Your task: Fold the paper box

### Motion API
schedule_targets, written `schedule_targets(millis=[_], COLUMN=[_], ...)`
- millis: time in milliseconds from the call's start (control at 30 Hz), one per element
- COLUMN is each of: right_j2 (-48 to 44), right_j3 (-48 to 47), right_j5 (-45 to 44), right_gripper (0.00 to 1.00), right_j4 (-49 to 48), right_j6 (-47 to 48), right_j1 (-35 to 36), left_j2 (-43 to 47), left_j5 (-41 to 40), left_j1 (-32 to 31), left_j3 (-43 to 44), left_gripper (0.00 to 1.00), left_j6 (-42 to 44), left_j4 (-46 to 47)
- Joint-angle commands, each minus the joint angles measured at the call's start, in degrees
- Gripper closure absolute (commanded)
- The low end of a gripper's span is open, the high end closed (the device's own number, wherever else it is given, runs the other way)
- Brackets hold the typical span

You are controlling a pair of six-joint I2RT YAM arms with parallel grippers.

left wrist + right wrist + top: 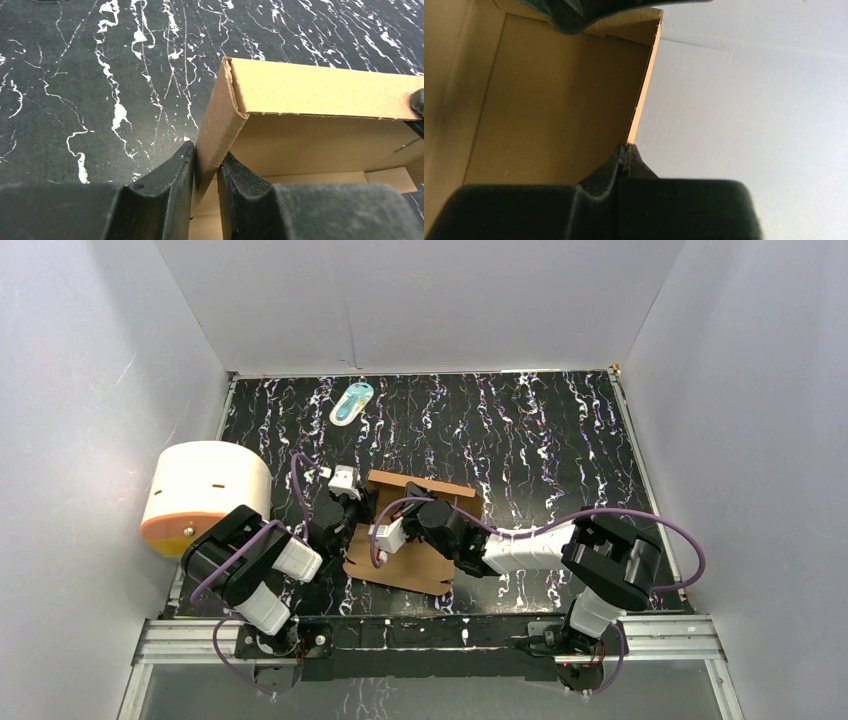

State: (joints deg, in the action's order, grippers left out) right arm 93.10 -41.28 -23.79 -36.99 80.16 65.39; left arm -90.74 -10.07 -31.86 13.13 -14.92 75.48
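Marbled desk [560, 440]: left end effector [206, 165] part open around paper box [310, 90] wall; right end effector [624, 155] closed at flap edge.

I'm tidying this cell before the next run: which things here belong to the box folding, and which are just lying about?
In the job:
- paper box
- left pincer, part open around a box wall
- right pincer, shut on a wall's edge

Lying about:
- white-and-orange cylinder, far left
- teal-white packet, at the far end
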Motion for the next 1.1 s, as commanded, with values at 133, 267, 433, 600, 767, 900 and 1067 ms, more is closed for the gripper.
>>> schedule_targets(millis=[133,267,433,600,767,900,1067], right_j2=[-0.9,-1.6,-1.6,-1.6,-4.1,-5.2,-5.2], right_j3=[-1.2,-1.5,-1.7,-0.6,-0.6,-0.5,0.3], right_j5=[8.4,9.4,9.5,7.0,5.6,4.7,2.2], right_gripper=[1.00,1.00,1.00,0.98,0.82,0.71,0.67], right_j4=[12.9,14.2,14.4,8.3,7.0,7.3,4.8], right_j6=[-5.5,-6.2,-6.6,-6.6,-9.0,-11.0,-12.5], right_j1=[1.8,1.8,1.8,1.8,1.7,1.8,1.8], left_j2=[-4.3,-7.1,-10.0,-11.6,-13.0,-13.8,-14.5], left_j5=[-17.2,-21.2,-26.6,-25.7,-24.9,-25.2,-26.2], left_j1=[-3.1,-4.1,-5.5,-5.5,-5.5,-5.5,-5.5], left_j3=[3.1,4.1,4.1,4.1,3.5,3.1,2.8], left_gripper=[0.80,0.80,0.80,1.00,1.00,1.00,1.00], left_j6=[4.5,4.8,5.6,4.5,4.1,4.2,4.6], left_j4=[13.3,15.1,19.0,19.3,19.8,20.1,20.1])
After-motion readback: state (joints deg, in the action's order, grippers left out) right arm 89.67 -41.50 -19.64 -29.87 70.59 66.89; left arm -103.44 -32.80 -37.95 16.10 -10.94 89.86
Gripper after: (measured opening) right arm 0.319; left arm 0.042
